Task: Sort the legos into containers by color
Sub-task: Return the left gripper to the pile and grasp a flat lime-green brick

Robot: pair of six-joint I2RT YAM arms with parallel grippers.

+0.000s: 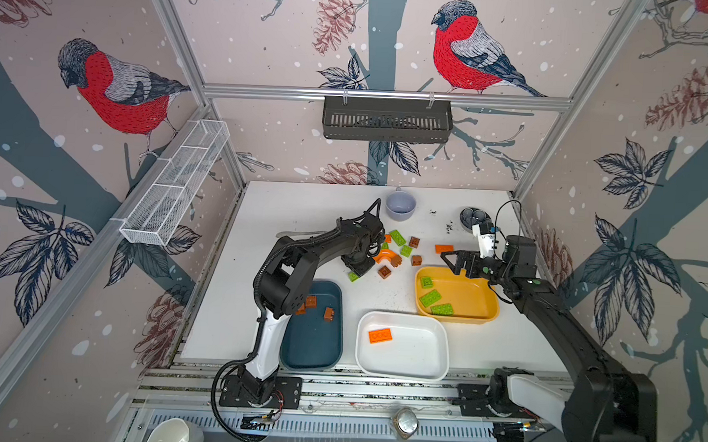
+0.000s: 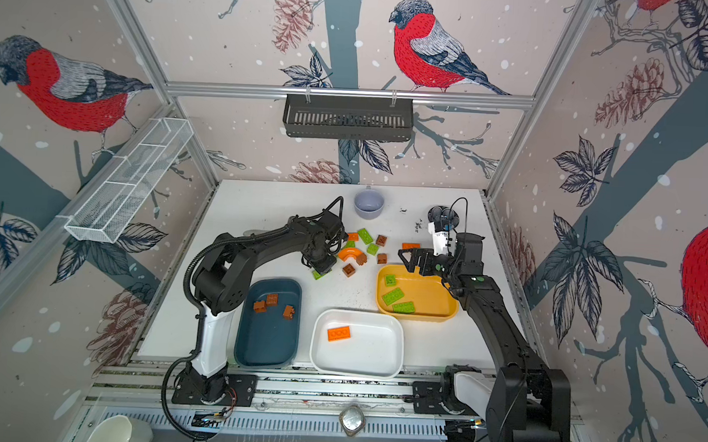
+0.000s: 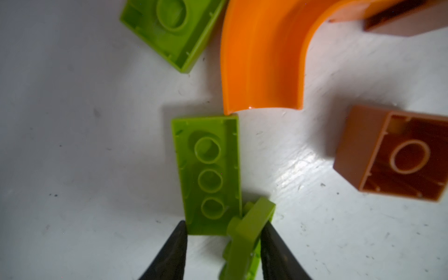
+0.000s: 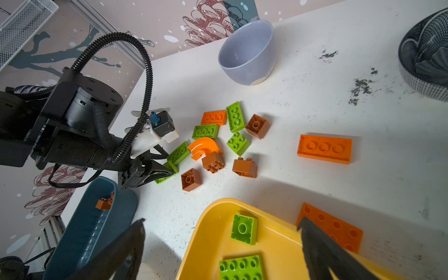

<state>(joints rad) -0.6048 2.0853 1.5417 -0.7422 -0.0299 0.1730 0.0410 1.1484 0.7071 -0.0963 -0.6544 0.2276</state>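
My left gripper (image 3: 223, 223) is down at the near edge of the loose legos (image 1: 400, 253). A lime-green plate (image 3: 247, 237) stands on edge between its fingers, against one finger, with a gap to the other. That other finger touches the corner of a flat green plate (image 3: 208, 174) beside the orange arch (image 3: 261, 60). My right gripper (image 4: 221, 219) hangs open and empty over the far corner of the yellow tray (image 1: 469, 298), which holds green plates (image 1: 430, 297). The teal tray (image 1: 312, 344) holds brown blocks (image 1: 310, 301). The white tray (image 1: 412, 350) holds an orange plate (image 1: 380, 335).
A lavender cup (image 1: 400, 205) and a dark round bowl (image 1: 474, 218) stand at the back of the table. One orange plate (image 4: 324, 149) lies apart from the pile, and another (image 4: 339, 228) lies just behind the yellow tray. Brown blocks (image 3: 397, 155) sit close to the left gripper.
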